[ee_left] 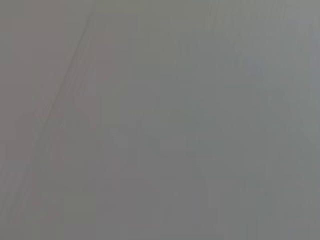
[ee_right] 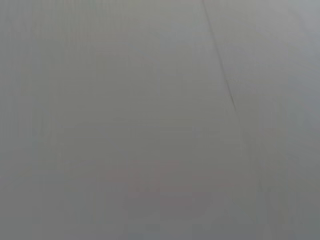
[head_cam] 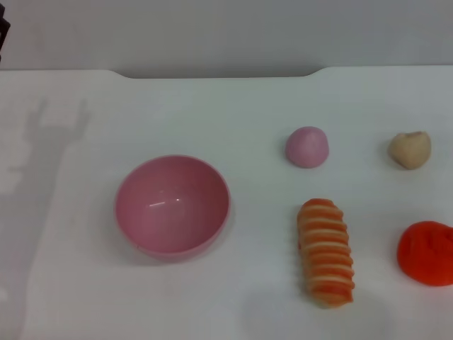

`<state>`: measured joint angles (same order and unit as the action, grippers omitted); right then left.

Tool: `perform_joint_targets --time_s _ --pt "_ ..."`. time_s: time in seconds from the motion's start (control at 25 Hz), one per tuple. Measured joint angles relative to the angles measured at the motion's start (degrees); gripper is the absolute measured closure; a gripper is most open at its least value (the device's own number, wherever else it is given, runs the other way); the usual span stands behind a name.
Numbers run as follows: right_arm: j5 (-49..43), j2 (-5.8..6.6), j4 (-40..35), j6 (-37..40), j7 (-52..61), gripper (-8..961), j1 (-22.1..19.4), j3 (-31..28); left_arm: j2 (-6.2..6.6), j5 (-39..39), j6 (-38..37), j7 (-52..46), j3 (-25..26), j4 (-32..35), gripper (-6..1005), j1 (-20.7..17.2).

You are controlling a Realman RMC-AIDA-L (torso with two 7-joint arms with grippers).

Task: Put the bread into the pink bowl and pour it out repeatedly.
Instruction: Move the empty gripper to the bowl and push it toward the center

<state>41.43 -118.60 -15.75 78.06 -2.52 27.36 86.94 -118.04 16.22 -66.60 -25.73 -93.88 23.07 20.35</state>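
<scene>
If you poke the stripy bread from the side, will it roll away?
Probably a little. The bread is long and rounded and lies flat on the white table, so a sideways push may roll it. Its ridged stripes should slow it and give some grip. It looks like a light toy, so it might just slide.

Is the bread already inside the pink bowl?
No, the bread lies on the table beside the pink bowl, which is empty.

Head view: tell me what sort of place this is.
Probably a lab or test bench for robot practice, not a real kitchen. A plain white table against a bare wall holds only play items: a toy bread, an empty pink bowl and three soft lumps. Only a bit of a gripper is in view.
</scene>
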Motion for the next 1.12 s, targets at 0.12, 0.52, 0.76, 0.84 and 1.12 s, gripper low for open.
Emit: perform_joint_targets --time_s 0.12,0.52,0.76,0.84,1.12 --pt "0.0 -0.22 0.1 0.0 0.0 307 -0.2 0.3 0.11 0.0 -0.1 0.0 0.3 0.0 185 -0.4" --pt "-0.4 -0.32 0.3 0.0 0.0 306 -0.6 0.6 0.38 -0.1 -0.2 0.1 0.5 0.6 185 -1.2" --pt "-0.5 -0.09 2.2 -0.5 0.1 307 0.1 0.7 2.68 -3.4 9.3 -1.2 0.6 5.9 184 -2.1" --pt "-0.5 0.0 3.0 -0.6 0.1 307 0.3 0.6 4.14 -5.6 17.1 -3.2 0.7 11.5 184 -3.0" --pt "-0.5 0.04 4.9 -1.3 0.1 306 0.3 0.3 8.89 -17.2 38.0 -16.1 0.8 32.1 184 -6.7"
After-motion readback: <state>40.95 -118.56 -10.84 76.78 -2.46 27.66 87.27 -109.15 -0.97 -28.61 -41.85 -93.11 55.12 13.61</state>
